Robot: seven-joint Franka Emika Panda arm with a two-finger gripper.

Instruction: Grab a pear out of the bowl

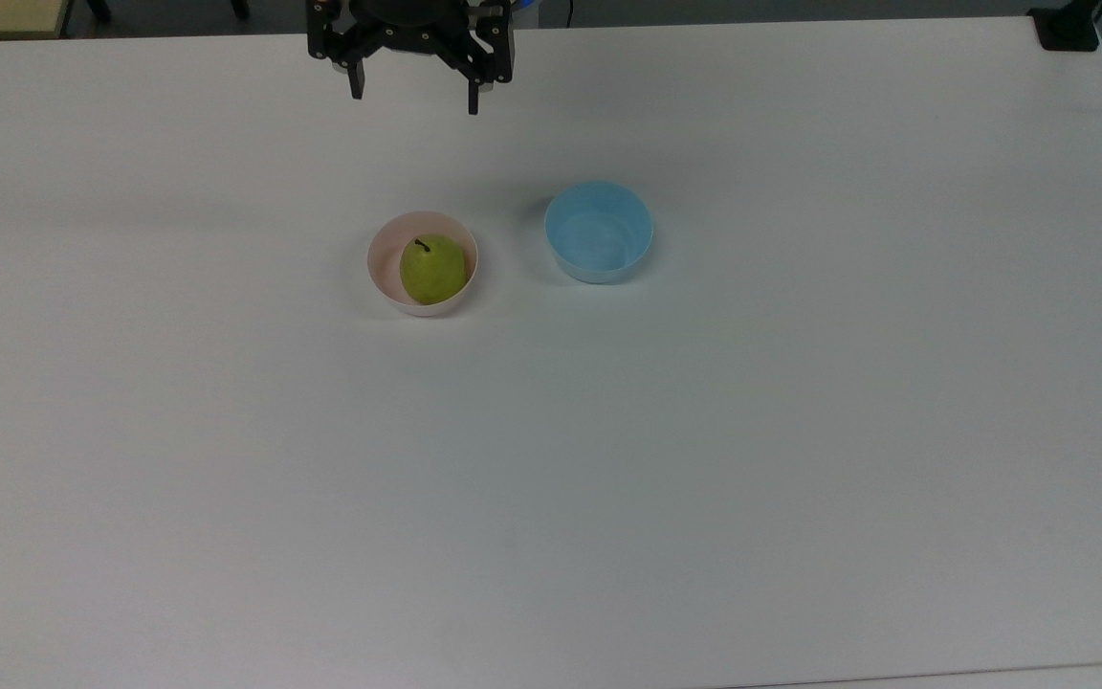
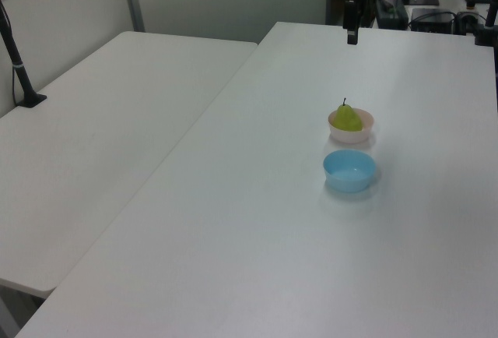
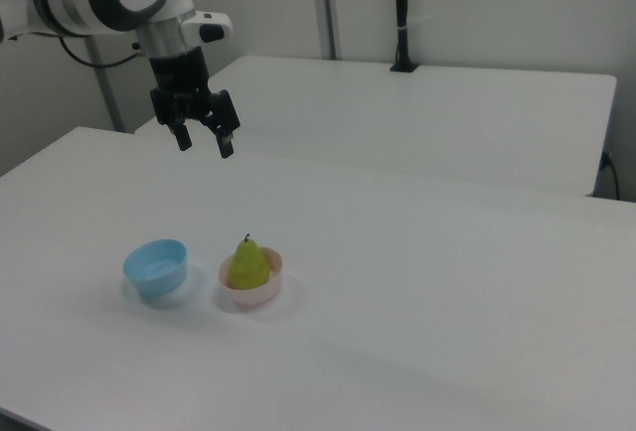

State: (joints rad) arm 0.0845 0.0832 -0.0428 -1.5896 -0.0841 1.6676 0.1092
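The pink bowl [image 1: 422, 263] sat on the white table [image 1: 551, 478], well in from every edge, with broad bare tabletop around it except on the side where a light blue bowl stood close by; in the top view the widest open stretch ran from the bowl toward the near edge at the bottom. The light blue bowl [image 1: 599, 233] stood near the pink bowl, to its right in the top view and to its left in the right view, the two apart with a strip of table between them. The gripper [image 1: 414, 96] hung above the table well away from the pink bowl, close to the far edge at the top of the top view, its jaws spread wide with nothing between them and the fingers pointing downward. In the right view the gripper [image 3: 205, 143] was up and to the left of the pink bowl [image 3: 250, 283], with clear air between them. A second white table [image 2: 93, 143] butted against the first along a long seam, to the left in the left view. The pear [image 1: 432, 269] rested inside the pink bowl, yellow-green and rounded, taking up most of the opening; in the right view its narrow top and short dark stem [image 3: 246, 237] rose above the rim.
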